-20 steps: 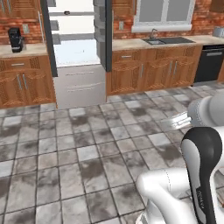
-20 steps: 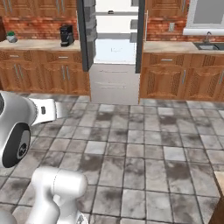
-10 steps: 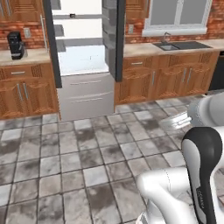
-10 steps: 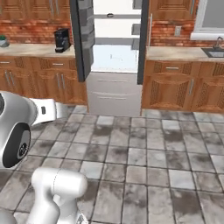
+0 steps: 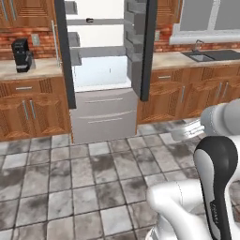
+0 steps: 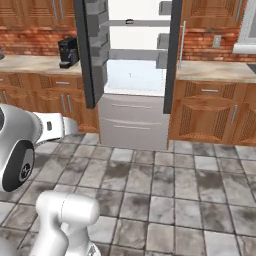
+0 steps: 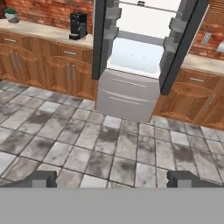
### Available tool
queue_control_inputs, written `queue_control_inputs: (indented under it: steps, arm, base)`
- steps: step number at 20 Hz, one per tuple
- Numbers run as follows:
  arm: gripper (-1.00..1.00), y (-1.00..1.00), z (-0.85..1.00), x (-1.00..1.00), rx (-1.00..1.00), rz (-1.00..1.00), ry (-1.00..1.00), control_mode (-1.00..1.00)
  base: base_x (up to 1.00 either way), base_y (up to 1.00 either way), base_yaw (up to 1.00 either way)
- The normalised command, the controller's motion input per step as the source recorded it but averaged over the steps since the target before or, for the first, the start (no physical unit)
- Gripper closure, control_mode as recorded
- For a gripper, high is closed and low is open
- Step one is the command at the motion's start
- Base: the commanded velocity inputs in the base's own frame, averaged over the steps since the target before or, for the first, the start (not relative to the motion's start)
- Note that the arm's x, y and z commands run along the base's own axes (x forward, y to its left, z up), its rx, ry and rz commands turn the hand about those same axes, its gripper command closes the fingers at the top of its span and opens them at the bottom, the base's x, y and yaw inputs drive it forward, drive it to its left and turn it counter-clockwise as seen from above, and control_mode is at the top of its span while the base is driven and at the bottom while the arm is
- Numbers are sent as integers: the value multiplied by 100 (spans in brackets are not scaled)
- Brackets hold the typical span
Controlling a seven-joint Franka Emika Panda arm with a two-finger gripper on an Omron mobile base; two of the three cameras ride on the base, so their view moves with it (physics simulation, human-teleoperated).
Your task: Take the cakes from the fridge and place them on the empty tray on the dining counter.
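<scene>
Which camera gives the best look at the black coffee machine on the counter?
The hand view: the coffee machine stands whole and unobstructed left of the open fridge. The right base view shows it whole but beside the dark door edge; the left base view shows it near the frame's edge.

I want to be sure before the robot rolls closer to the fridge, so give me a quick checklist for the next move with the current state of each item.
1. Fridge doors open: ok, both stand swung out wide.
2. Floor path to the fridge free of obstacles: ok, bare tiles ahead.
3. Gripper open and empty: ok, finger tips stand wide apart with nothing between them.
4. Fridge within arm's reach: not ok, a stretch of floor lies between.
5. Cakes located: cannot tell, a small dark thing sits on the upper shelf, too small to identify.
6. Coffee machine clear of the approach: ok, it stands on the wall counter beside the fridge.
</scene>
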Motion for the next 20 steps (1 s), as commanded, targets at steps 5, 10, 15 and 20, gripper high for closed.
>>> queue_control_inputs:
  steps: [5,10,15,20]
  arm:
    - [-100,0,0,0,0,0,0,100]
    - [-100,0,0,0,0,0,0,100]
    - [-100,0,0,0,0,0,0,100]
    - [-100,0,0,0,0,0,0,100]
  base:
    - [100,0,0]
    - [100,0,0]
    - [100,0,0]
    - [100,0,0]
